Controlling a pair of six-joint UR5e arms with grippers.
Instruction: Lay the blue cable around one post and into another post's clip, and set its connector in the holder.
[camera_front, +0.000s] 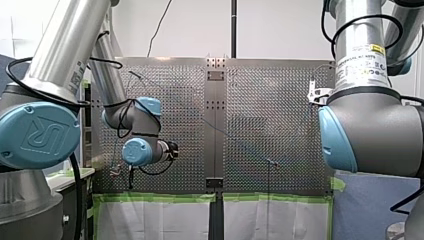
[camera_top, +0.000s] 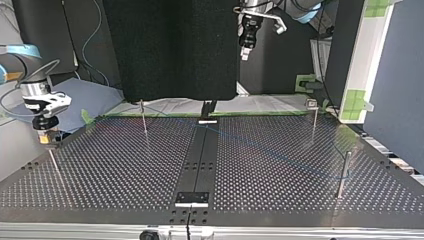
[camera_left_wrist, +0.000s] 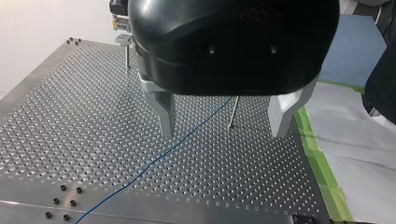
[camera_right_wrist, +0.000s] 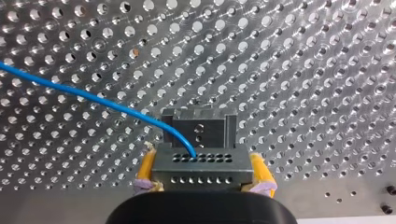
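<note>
The blue cable (camera_right_wrist: 88, 95) ends in a grey connector block (camera_right_wrist: 200, 164). My right gripper (camera_right_wrist: 201, 179) is shut on that block with its yellow pads (camera_right_wrist: 145, 169). A grey slotted holder (camera_right_wrist: 198, 125) sits just ahead of the connector, touching or nearly so. At the top view's left, my right gripper (camera_top: 47, 137) hangs low over a thin post (camera_top: 55, 167). My left gripper (camera_left_wrist: 223, 122) is open and empty, well above the plate, with the cable (camera_left_wrist: 177, 144) passing below its fingers and a post (camera_left_wrist: 233, 112) with the cable at its top standing behind them. The cable (camera_top: 280, 152) crosses the plate towards a post (camera_top: 342, 172).
Two more thin posts (camera_top: 143, 117) (camera_top: 314, 122) stand near the plate's far edge in the top view. A dark centre strip (camera_top: 200, 155) splits the perforated plate (camera_top: 115, 170). Green tape (camera_left_wrist: 322, 163) and white sheeting border the plate beside my left gripper.
</note>
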